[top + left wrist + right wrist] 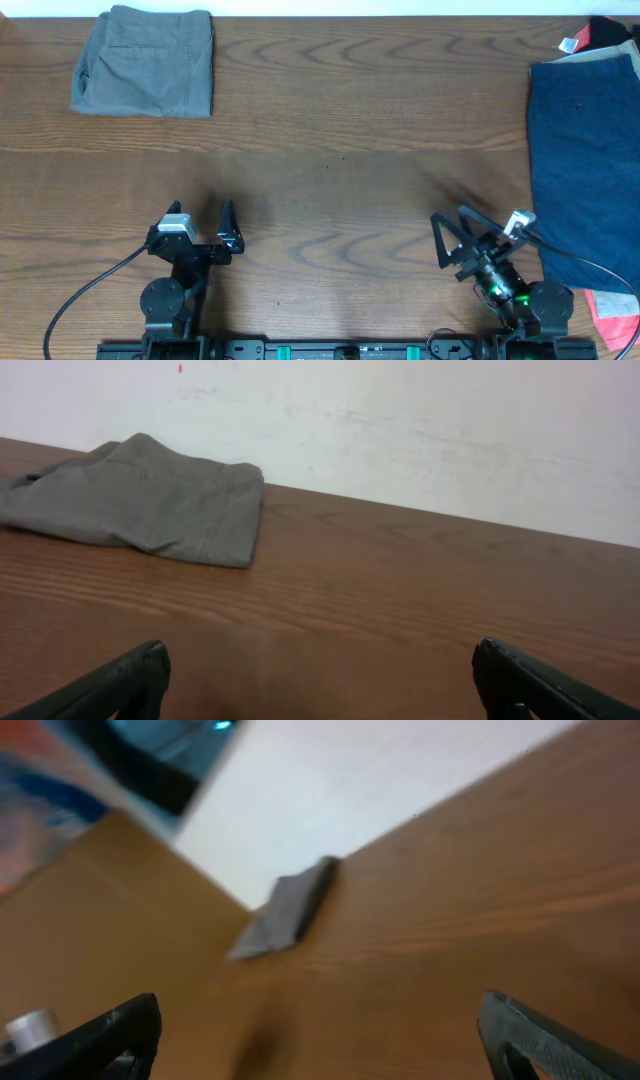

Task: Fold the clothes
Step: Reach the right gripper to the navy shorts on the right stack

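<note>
I see the grey-green shorts (145,62) folded at the far left corner of the desk (340,150), and the navy shorts (585,150) spread flat along its right edge. My left hand (203,215) and right hand (452,232) are both open, near the front of the brown wood grain. A white wall (450,420) stands behind.

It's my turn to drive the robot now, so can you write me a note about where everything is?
Left end effector: open, empty.
Right end effector: open, empty, next to the navy shorts.
Done: the grey-green shorts lie folded at the table's far left corner.
Left: the navy shorts lie flat at the right edge, not yet folded. More cloth peeks out from under them.
Next: probably the navy pair.
</note>
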